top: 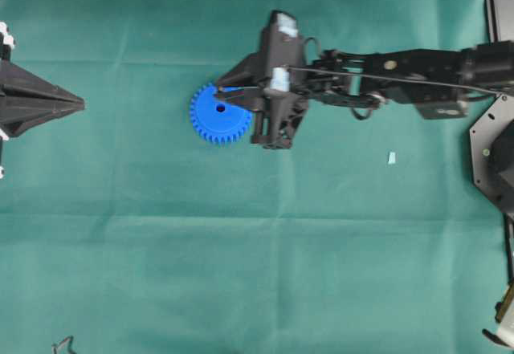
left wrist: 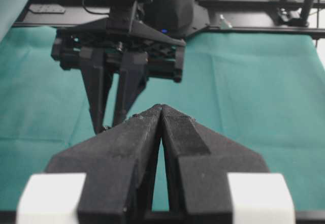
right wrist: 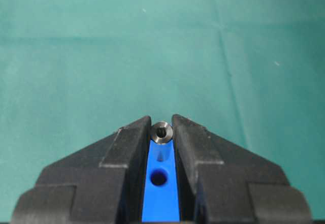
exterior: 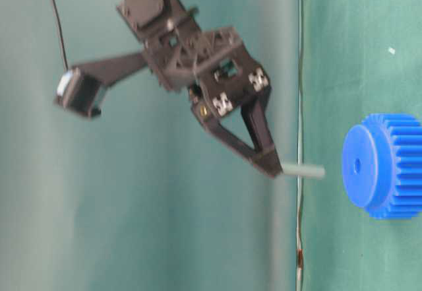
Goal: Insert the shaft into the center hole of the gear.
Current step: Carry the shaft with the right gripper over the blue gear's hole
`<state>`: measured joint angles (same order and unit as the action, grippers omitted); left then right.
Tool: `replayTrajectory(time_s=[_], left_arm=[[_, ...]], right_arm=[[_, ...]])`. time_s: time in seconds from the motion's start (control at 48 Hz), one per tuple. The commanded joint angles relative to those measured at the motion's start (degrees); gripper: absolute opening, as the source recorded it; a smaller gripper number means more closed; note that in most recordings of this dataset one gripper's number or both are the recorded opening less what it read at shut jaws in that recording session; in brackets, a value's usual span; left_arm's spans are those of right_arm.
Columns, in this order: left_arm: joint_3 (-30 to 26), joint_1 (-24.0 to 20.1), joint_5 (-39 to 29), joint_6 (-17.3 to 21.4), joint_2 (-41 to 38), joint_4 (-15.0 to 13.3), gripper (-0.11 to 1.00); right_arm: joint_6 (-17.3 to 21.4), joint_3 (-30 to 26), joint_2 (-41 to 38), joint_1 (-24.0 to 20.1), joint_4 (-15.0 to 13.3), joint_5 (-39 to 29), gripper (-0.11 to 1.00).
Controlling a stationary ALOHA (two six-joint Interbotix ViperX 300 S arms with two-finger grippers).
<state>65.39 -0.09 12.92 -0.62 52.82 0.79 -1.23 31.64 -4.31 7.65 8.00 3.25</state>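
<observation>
I've got the right gripper clamped on the shaft, pin sticking out past the fingertips and hanging above the gear, not yet in the center hole. Gear lies flat on the green cloth mid-table, just left of the right arm. Left gripper is pressed together, holding nothing, parked far left.

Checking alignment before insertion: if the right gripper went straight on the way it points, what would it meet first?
Probably the green cloth beyond the gear: only the shaft held in the right gripper points at the gear's flat face, slightly off the center hole.
</observation>
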Motion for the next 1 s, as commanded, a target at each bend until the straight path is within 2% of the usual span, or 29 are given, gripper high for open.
replayTrajectory(time_s=[0.0,0.417,0.98], left_arm=[[-1.41,0.00,0.35,-0.09,-0.18,0.09,0.00],[-1.49,0.00,0.00,-0.09,-0.18,0.18,0.00],[-1.41,0.00,-0.09,-0.09,-0.18,0.09,0.00]], right_arm=[[0.09,-2.29,0.35,-0.09,-0.44,-0.79,0.16],[0.26,-2.11,0.26,0.00,-0.44,-0.70,0.16],[0.79,-1.67,-4.83,0.00,0.53,3.08,0.16]])
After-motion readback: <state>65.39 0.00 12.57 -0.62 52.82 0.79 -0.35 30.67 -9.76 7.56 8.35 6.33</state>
